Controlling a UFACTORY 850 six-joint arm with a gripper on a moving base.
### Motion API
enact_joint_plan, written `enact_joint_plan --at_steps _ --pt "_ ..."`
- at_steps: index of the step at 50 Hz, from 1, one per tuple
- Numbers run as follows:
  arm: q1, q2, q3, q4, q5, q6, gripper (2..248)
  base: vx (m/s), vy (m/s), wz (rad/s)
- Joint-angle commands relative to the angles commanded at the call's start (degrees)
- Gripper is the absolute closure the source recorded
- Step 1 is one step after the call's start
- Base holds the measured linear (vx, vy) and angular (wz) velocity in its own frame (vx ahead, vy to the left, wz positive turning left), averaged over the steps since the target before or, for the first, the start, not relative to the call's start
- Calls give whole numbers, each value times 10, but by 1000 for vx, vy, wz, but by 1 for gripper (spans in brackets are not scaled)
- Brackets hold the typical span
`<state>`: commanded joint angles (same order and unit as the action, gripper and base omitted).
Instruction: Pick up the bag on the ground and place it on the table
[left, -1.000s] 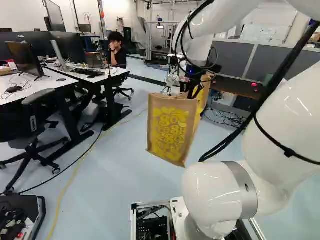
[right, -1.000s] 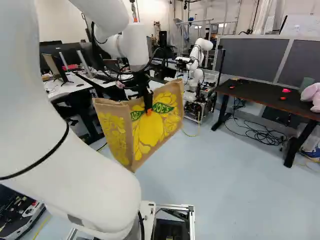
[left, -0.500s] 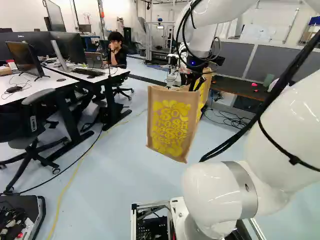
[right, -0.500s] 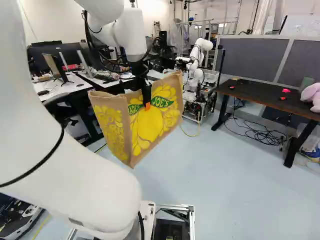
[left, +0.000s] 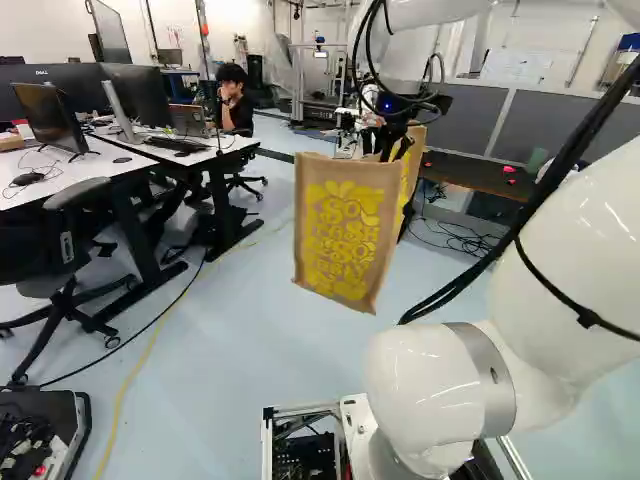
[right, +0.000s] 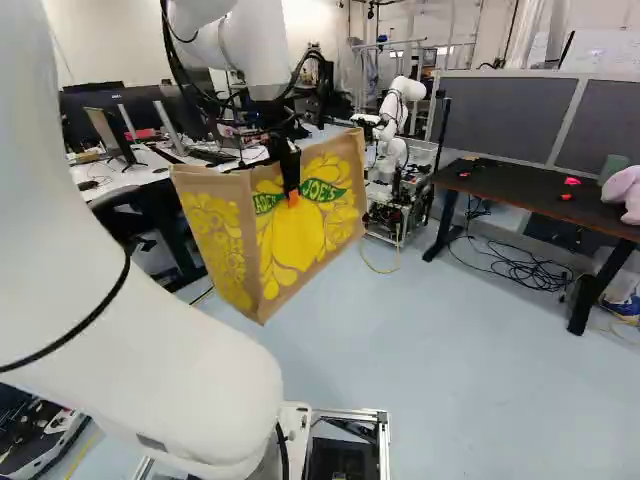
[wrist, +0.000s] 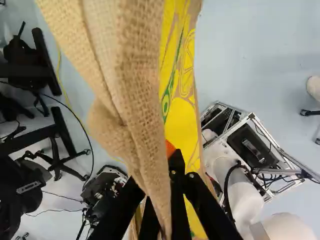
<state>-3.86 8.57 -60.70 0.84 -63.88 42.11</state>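
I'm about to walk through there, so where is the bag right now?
The bag hangs from the claw above the floor, left of the dark table in the right base view.

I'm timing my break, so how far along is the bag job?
The bag is already off the floor. In hand now: the gripper holds it by its upper edge. Left: setting it down, perhaps on the dark table at the right base view's right, and letting go.
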Motion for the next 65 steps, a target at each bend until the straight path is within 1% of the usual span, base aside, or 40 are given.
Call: enact_joint_plan --at_steps 12,53,65 --pt "0 -2 -9 0 -7 0 229 0 0 0" --pt "1 -2 -9 0 -7 0 229 1 0 0" --pt "1 -2 -9 0 -7 0 229 50 -29 -12"
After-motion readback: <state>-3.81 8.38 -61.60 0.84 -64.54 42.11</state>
